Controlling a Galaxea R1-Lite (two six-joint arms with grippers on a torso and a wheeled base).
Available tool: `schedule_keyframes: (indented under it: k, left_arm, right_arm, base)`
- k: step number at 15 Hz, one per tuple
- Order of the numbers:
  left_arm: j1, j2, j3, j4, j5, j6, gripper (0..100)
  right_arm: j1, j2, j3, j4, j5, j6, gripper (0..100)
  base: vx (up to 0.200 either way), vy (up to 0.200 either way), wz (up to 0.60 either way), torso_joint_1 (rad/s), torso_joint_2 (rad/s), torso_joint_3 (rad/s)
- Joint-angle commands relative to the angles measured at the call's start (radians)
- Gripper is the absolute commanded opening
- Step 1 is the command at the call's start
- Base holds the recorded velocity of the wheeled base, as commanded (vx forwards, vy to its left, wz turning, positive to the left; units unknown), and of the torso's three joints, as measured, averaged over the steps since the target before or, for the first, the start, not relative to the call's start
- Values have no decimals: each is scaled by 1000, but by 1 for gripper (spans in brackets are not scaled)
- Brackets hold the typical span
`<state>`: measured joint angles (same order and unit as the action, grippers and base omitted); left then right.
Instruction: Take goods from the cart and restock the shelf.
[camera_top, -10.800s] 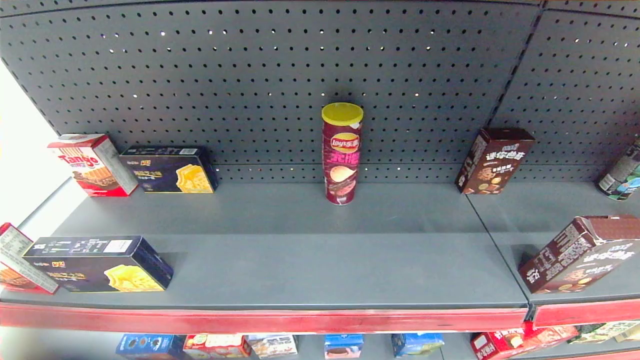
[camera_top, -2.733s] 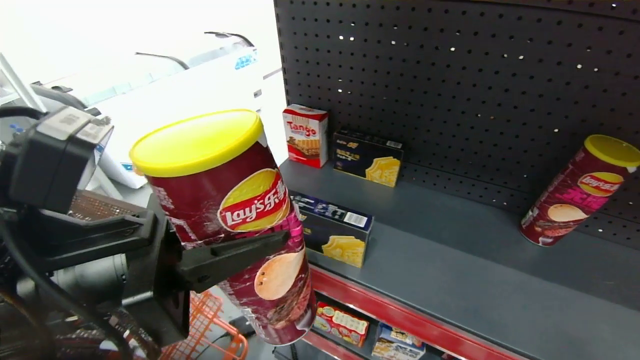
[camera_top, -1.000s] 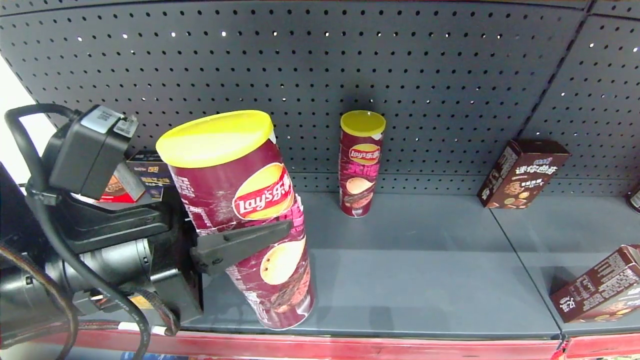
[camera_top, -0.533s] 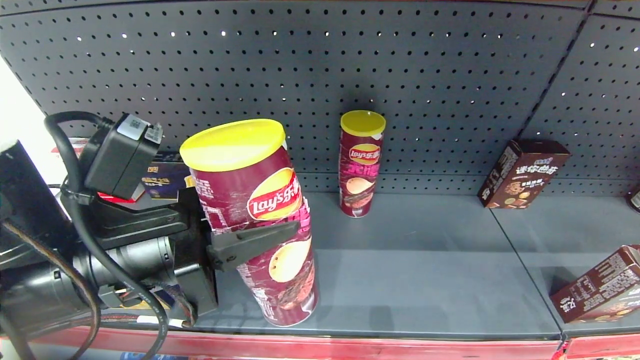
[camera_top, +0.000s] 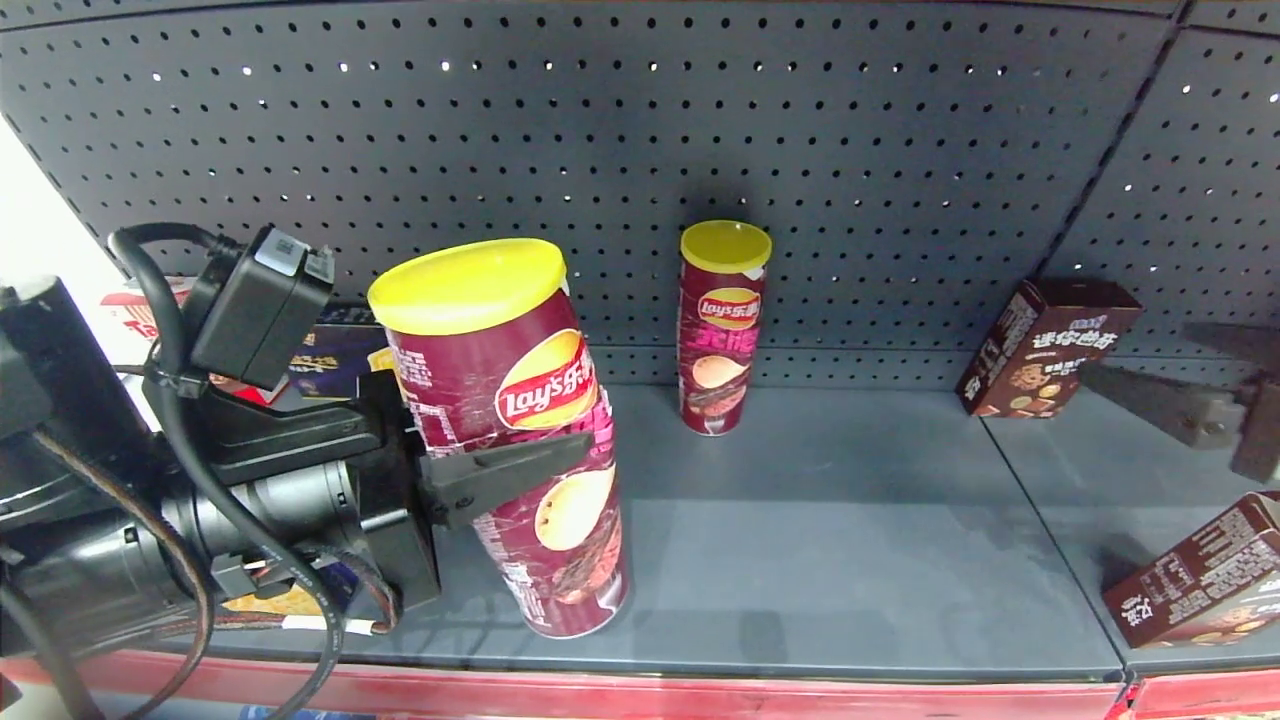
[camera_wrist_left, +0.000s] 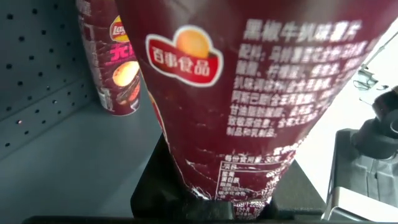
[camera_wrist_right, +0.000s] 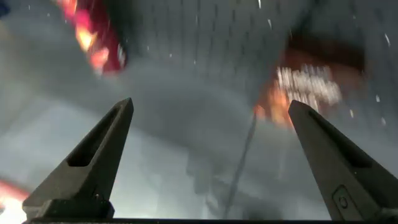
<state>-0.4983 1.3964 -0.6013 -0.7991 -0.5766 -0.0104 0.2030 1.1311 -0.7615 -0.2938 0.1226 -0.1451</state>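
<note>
A maroon chips can with a yellow lid (camera_top: 510, 430) is held slightly tilted over the front left of the grey shelf (camera_top: 820, 540). My left gripper (camera_top: 520, 455) is shut on its middle. The can's base is at the shelf surface; I cannot tell if it touches. The same can fills the left wrist view (camera_wrist_left: 249, 93). A second, matching can (camera_top: 722, 325) (camera_wrist_left: 115, 68) stands upright against the pegboard at the back. My right gripper (camera_top: 1180, 375) (camera_wrist_right: 211, 155) is at the right edge above the shelf, open and holding nothing.
A brown cookie box (camera_top: 1045, 345) leans at the back right and another (camera_top: 1200, 580) lies near the front right. A dark box (camera_top: 330, 360) sits behind my left arm. A red lip (camera_top: 700, 690) runs along the shelf's front. Bare shelf lies between the cans and the brown boxes.
My left gripper has carried the can rightward and up toward the shelf. The right gripper has come into the head view at the right edge.
</note>
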Motion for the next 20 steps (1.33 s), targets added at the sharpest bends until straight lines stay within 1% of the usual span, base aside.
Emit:
schedule_keyframes:
  k: [1, 2, 4, 5, 6, 7, 8, 9, 10, 11, 12, 15, 17, 20]
  left_arm:
    - [3, 4, -2, 0, 1, 0, 0]
    - [3, 6, -3, 3, 1, 0, 0]
    - [3, 13, 3, 0, 1, 0, 0]
    - [3, 13, 5, 0, 1, 0, 0]
    - [3, 13, 6, -2, 1, 0, 0]
    - [3, 13, 6, -2, 1, 0, 0]
    - [3, 13, 5, -3, 0, 0, 0]
    - [3, 13, 5, -3, -2, 0, 0]
    - [3, 13, 3, -3, -2, 0, 0]
    - [3, 13, 1, -3, -2, 0, 0]
    - [3, 13, 1, -5, -2, 0, 0]
    - [4, 13, -3, -5, -2, 0, 0]
    - [9, 12, -2, -6, -2, 0, 0]
    - [24, 10, -3, -6, -3, 1, 0]
  right_arm:
    - [3, 219, -33, -154, 46, -5, 100]
    - [4, 273, -70, -188, 134, -11, 100]
    - [27, 343, -136, -192, 230, -36, 100]
    - [47, 358, -167, -186, 273, -44, 100]
    - [65, 374, -216, -173, 387, -45, 100]
    - [75, 378, -236, -159, 434, -45, 100]
    - [105, 381, -274, -119, 511, -48, 100]
    - [127, 398, -292, -113, 559, -59, 100]
    - [128, 423, -311, -114, 603, -99, 100]
    - [127, 446, -329, -113, 634, -140, 100]
    - [124, 483, -346, -113, 640, -186, 100]
    - [125, 538, -384, -113, 634, -191, 100]
    - [133, 590, -433, -111, 632, -191, 100]
    - [144, 633, -446, -113, 632, -191, 100]
  base:
    - [0, 0, 0, 0, 0, 0]
    - [0, 0, 0, 0, 0, 0]
    - [0, 0, 0, 0, 0, 0]
    - [0, 0, 0, 0, 0, 0]
    - [0, 0, 0, 0, 0, 0]
    - [0, 0, 0, 0, 0, 0]
    - [0, 0, 0, 0, 0, 0]
    - [0, 0, 0, 0, 0, 0]
    - [0, 0, 0, 0, 0, 0]
    - [0, 0, 0, 0, 0, 0]
    - [0, 0, 0, 0, 0, 0]
    - [0, 0, 0, 0, 0, 0]
    - [0, 0, 0, 0, 0, 0]
    - [0, 0, 0, 0, 0, 0]
